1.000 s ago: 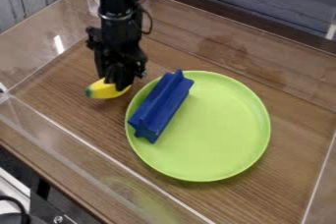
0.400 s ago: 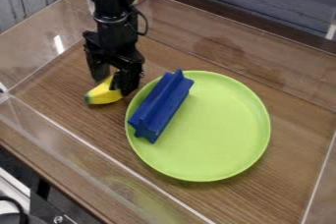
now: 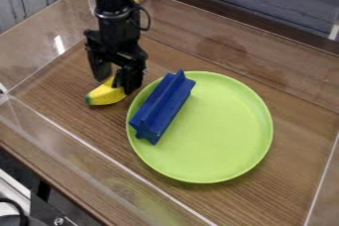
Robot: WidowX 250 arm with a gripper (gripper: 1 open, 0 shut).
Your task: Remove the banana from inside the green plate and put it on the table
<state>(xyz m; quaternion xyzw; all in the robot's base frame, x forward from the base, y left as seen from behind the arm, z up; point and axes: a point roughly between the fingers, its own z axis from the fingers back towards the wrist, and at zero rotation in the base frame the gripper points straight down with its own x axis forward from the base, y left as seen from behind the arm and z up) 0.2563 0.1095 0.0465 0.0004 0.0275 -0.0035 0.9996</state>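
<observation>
The small yellow banana (image 3: 106,94) lies on the brown wooden table (image 3: 66,111), just left of the green plate (image 3: 219,131). My black gripper (image 3: 114,77) points straight down over the banana's upper end with its fingers spread apart, open and holding nothing. Whether the fingertips still touch the banana I cannot tell. A long blue block (image 3: 162,105) rests on the plate's left rim, partly hanging over the edge.
Clear acrylic walls (image 3: 40,32) border the table on the left, back and front. The blue block sits close to the right of the gripper. A bare stretch of wood lies between the banana and the left wall.
The gripper has opened and let go of the banana, which now rests on the table. The arm has stayed in about the same spot.
</observation>
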